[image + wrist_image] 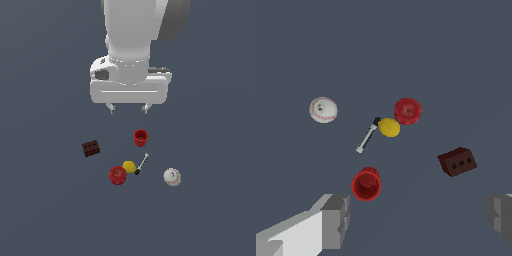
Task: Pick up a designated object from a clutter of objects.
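nearest the camera, the apple (118, 175) rests on the floor touching the lemon (129, 166), hence a tight approach; beyond the cup (141, 137), the gripper (129, 108) hangs spread and empty, well above.

From the exterior view we are looking down from high, well back, facing the arm. The wrist view is looking down from nearer, between the fingers (331, 220). Both are sharing the clutter around the apple (118, 175) (407, 110).
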You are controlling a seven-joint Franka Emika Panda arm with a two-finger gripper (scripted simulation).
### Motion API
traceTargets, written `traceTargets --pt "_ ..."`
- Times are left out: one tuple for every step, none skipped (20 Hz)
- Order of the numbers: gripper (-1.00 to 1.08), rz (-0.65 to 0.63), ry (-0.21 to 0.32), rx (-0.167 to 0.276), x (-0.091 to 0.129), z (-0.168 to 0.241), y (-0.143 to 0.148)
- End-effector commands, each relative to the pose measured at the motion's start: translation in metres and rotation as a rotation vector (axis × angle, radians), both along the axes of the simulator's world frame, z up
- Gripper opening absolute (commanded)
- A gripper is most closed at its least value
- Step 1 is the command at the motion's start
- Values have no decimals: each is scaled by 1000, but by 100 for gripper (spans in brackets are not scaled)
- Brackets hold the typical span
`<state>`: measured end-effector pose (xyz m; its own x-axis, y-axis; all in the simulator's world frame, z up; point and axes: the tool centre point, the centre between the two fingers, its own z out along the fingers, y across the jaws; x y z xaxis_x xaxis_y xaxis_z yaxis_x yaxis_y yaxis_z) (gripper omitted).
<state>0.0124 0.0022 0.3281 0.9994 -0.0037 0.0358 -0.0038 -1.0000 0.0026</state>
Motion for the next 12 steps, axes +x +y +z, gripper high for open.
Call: traceTargets --pt "100 0 0 0 0 0 0" --pt "100 0 0 0 0 0 0" --pt "100 2 -1 1 0 0 2" --pt "100 4 -2 3 0 1 5" --pt "100 7 -4 5 0 2 10" --pt "100 11 -6 8 0 3 15" --pt "100 16 -9 11 -1 4 21" --pt "100 20 -11 13 -1 5 26" --pt "100 23 -12 15 -2 6 30" --pt "100 25 -13 16 -2 7 32" --pt "100 27 -14 16 -3 7 33" --pt "100 27 -14 16 -3 8 33"
